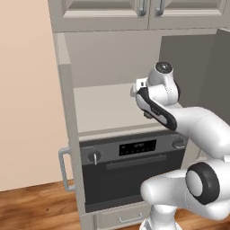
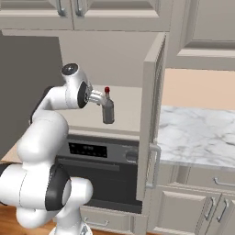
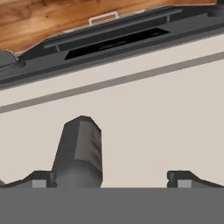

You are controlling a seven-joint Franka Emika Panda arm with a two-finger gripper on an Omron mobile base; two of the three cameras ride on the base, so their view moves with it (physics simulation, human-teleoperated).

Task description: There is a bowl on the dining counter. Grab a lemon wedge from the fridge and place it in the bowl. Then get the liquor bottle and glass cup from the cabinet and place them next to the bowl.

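The cabinet [image 2: 153, 114] stands with both doors swung open, above a built-in oven. On its plain beige shelf [image 1: 103, 108] is the liquor bottle [image 2: 108, 111], dark grey-brown with a red cap, upright. My gripper [image 2: 101, 98] reaches down over the bottle's neck from the left. In the hand view my gripper [image 3: 109, 178] is open. The liquor bottle [image 3: 78, 151] sits right against the left fingertip [image 3: 40, 178], and a wide gap separates it from the right fingertip [image 3: 180, 178]. The glass cup, bowl and fridge are out of view.
A dark oven [image 1: 130, 170] with a bar handle sits directly under the shelf. Closed upper cabinet doors [image 1: 143, 11] hang above. The open right door [image 2: 153, 114] stands between the shelf and a marble-topped counter [image 2: 197, 133]. Wood floor [image 1: 36, 206] lies below.
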